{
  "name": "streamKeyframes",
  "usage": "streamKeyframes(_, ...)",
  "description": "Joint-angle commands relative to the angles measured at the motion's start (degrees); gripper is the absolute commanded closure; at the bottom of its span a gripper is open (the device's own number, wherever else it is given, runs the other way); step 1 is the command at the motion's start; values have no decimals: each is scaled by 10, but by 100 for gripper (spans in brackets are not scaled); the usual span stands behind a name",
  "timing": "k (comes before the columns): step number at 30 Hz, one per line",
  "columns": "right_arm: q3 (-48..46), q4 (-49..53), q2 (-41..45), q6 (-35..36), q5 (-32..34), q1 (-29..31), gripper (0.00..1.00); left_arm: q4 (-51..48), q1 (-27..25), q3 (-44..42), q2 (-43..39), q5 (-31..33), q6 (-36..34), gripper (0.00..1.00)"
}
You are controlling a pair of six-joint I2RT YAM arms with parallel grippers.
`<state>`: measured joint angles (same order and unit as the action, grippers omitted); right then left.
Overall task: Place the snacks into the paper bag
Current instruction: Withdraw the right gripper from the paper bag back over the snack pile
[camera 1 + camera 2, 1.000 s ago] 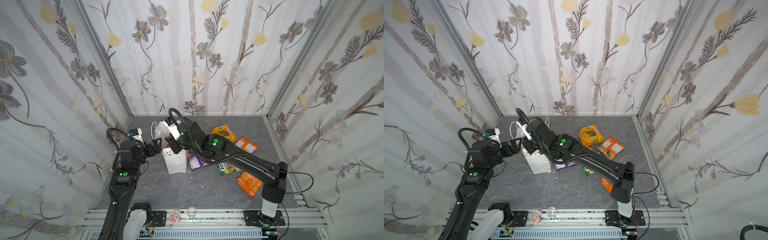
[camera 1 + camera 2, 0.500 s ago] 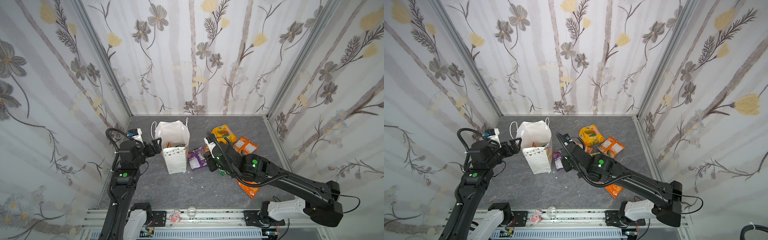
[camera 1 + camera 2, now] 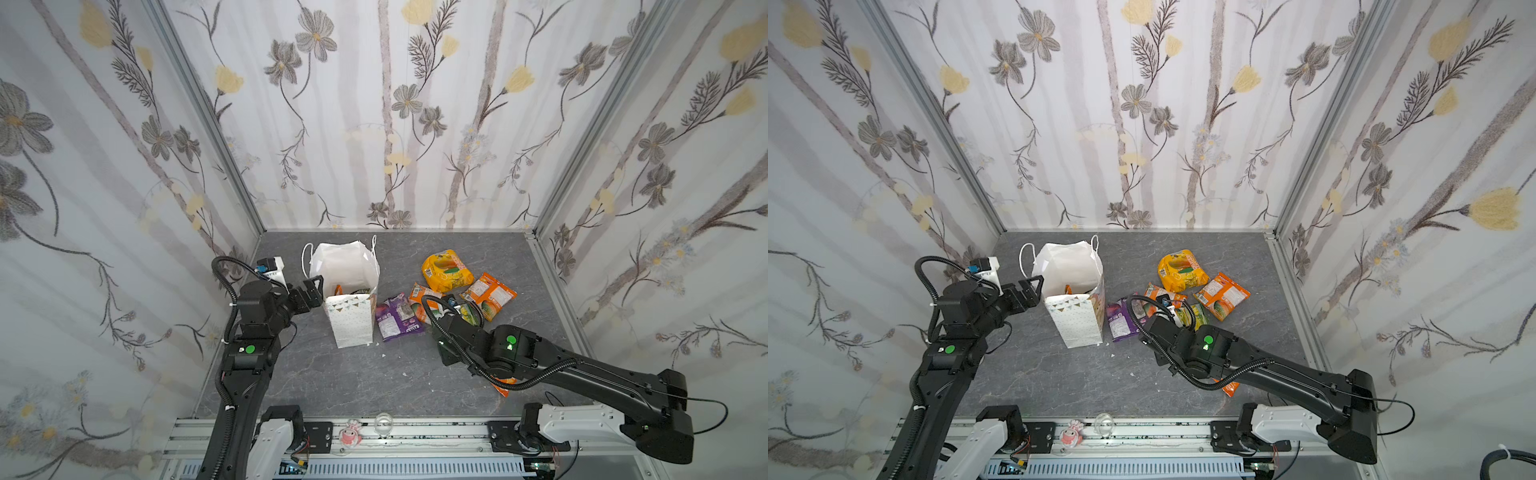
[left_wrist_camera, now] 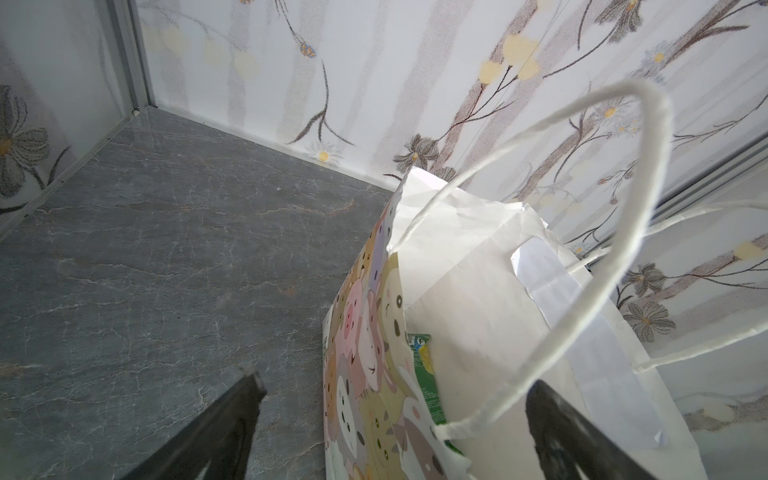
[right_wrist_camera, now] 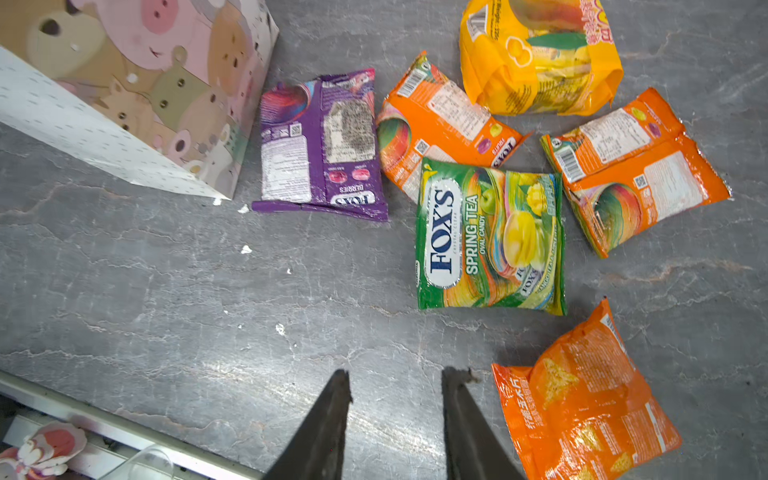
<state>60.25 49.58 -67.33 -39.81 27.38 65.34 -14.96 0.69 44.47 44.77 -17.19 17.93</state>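
The paper bag (image 3: 349,324) (image 3: 1077,322) stands upright left of centre, mouth open, with an orange and a green packet (image 4: 424,365) showing inside. My left gripper (image 3: 313,286) (image 4: 397,382) is open, its jaws straddling the bag's side wall (image 4: 374,332) and a cord handle. More snacks lie right of the bag: purple (image 5: 322,145), orange (image 5: 440,120), green FOX'S (image 5: 490,237), puffy yellow (image 5: 540,54), and two more orange packets (image 5: 631,166) (image 5: 582,411). My right gripper (image 5: 395,378) (image 3: 446,355) hangs open over bare table, nearer the front than the green packet, holding nothing.
Flowered walls (image 3: 374,124) close in the grey table (image 3: 353,374) on three sides. At the front, a metal rail (image 3: 415,432) carries a pink figurine (image 3: 351,436) and a clear glass piece (image 3: 384,424). Small white crumbs (image 5: 246,249) dot the table.
My right arm has pulled back from over the bag to the right and front, and its jaws have widened. The bag's mouth is uncovered. The left arm has not moved.
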Motion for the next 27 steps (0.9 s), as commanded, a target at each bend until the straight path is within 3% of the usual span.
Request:
streamKeyframes(1,-26,46,3,-64,29,0,59,13,1,1,0,-3,-5,0)
streamKeyframes(7,-65,98,-17,-142,62,0,58,13,1,0,0,-3,-4,0)
streamKeyframes(16,-111,123,-90,-201,89,-4,42,13,1,0,1,-1,-4,0)
streamKeyframes(27,-191,34,-78,-200,73,-38,36,14,1,0,3,-2,-4,0)
